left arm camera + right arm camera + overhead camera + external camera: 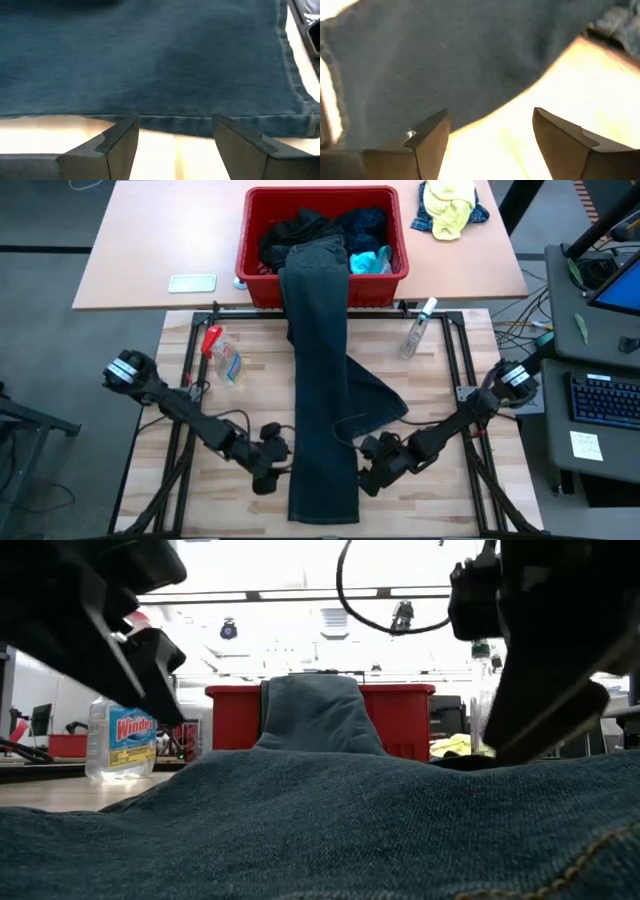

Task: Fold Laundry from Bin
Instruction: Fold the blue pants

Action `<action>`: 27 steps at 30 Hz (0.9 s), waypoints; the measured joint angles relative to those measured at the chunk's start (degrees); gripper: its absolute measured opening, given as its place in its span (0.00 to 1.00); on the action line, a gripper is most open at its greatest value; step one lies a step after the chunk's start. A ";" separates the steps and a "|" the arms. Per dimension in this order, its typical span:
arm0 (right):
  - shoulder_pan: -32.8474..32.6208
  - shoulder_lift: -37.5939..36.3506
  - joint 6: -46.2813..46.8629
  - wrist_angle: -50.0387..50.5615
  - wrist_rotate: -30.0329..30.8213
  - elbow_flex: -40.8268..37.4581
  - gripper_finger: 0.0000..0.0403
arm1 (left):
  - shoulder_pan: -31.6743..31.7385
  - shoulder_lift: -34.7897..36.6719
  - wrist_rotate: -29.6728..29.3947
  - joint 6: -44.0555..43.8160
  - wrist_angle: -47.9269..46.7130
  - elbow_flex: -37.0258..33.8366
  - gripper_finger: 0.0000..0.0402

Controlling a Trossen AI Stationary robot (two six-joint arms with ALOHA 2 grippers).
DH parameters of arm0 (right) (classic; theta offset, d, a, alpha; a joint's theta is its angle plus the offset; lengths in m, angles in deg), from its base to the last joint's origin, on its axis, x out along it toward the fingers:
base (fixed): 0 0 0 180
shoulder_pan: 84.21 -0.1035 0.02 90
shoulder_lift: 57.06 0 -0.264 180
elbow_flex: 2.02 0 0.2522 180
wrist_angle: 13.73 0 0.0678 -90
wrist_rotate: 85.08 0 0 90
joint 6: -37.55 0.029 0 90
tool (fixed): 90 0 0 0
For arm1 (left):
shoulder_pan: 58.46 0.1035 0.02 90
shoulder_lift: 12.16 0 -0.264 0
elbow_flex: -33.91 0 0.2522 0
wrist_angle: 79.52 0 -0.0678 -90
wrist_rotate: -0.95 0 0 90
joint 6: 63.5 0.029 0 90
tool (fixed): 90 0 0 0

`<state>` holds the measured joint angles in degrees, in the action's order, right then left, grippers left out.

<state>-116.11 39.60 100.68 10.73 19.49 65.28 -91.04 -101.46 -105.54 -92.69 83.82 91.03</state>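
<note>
at the table's near edge, both arms crouch low beside the jeans (322,390), left fingers (117,142) and right fingers (427,137) spread, gripping nothing.

One camera looks straight down on the counter (450,480); another sits at its surface, facing the bin (400,715); both wrist cameras hover close over the jeans (150,60).

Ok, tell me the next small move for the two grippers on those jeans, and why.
Probably close the left gripper on the side edge of the jeans: its open fingers straddle that edge, nothing is held. The right gripper is open over the other side. One end still hangs in the bin, so the garment needs pulling out first.
</note>
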 joint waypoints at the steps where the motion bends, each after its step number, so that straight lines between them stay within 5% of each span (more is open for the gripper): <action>1: 0.00 0.54 0.31 -0.84 -0.02 0.00 0.69 | -0.23 -0.60 -0.04 -0.02 0.33 0.00 0.59; 13: 2.67 6.00 -1.47 -8.82 -0.07 0.00 0.65 | -1.09 -10.58 -0.93 6.92 13.24 0.02 0.67; 21: 4.59 7.04 -6.46 -13.46 0.39 -0.04 0.30 | -0.39 -13.55 2.04 3.74 15.48 0.02 0.64; 25: 4.70 7.18 -11.35 -19.24 0.85 -0.04 0.07 | -0.41 -13.57 1.97 4.67 15.43 0.02 0.51; 27: 4.81 7.18 -13.23 -21.77 0.83 -0.04 0.04 | -0.36 -13.57 1.98 5.13 15.62 0.02 0.40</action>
<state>-111.30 46.78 87.46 -11.04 20.33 65.24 -91.40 -115.03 -103.56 -87.56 99.43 91.05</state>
